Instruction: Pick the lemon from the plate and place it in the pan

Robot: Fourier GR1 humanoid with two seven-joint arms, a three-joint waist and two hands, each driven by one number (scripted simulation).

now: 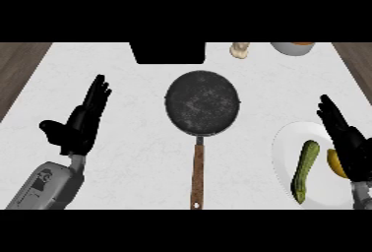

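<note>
While the small yellow oval lemon (336, 163) lies on the white round plate (291, 135) at the right edge of the pale marbled surface (131, 162), my right hand (347, 142) hovers over it with fingers straight and open, hiding part of the fruit. Just beside it on the same plate lies a long green zucchini (305, 171). I judge the lemon light, firm-skinned and a little slick, apt to roll on the plate, so I would curl fingers and thumb round its middle, across the short axis, keeping clear of the zucchini. The round dark pan with its brown wooden handle (202, 102) sits well apart at the centre, with nothing in it. My left hand (78, 125) rests open at the left, fingers up.
</note>
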